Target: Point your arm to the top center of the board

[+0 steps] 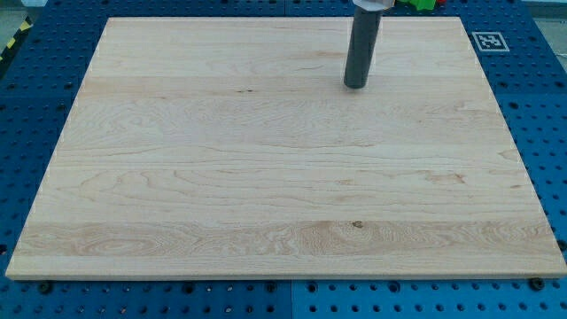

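Observation:
My tip (355, 85) rests on the wooden board (221, 177), near the view's top and a little right of the board's centre line. The dark rod rises from it out of the view's top edge. At the view's top edge, right of the rod, a green block (423, 4) and a sliver of a red block (400, 3) show partly, cut off by the frame. My tip is apart from them, below and to their left. No block lies on the visible board surface.
The board sits on a blue perforated table (35, 97). A black-and-white marker tag (489, 41) lies just off the board's top right corner. Yellow-black tape (12, 42) marks the far left edge.

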`<action>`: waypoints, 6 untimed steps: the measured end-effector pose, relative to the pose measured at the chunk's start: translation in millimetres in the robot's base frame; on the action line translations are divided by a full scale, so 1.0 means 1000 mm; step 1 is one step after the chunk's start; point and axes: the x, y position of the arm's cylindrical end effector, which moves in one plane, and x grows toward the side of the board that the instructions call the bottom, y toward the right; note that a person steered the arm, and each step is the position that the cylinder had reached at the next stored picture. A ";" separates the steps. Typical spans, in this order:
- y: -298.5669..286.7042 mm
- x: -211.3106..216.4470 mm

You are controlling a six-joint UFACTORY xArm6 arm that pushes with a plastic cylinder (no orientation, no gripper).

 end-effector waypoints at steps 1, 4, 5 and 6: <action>-0.078 0.066; -0.251 -0.021; -0.287 0.093; -0.269 0.166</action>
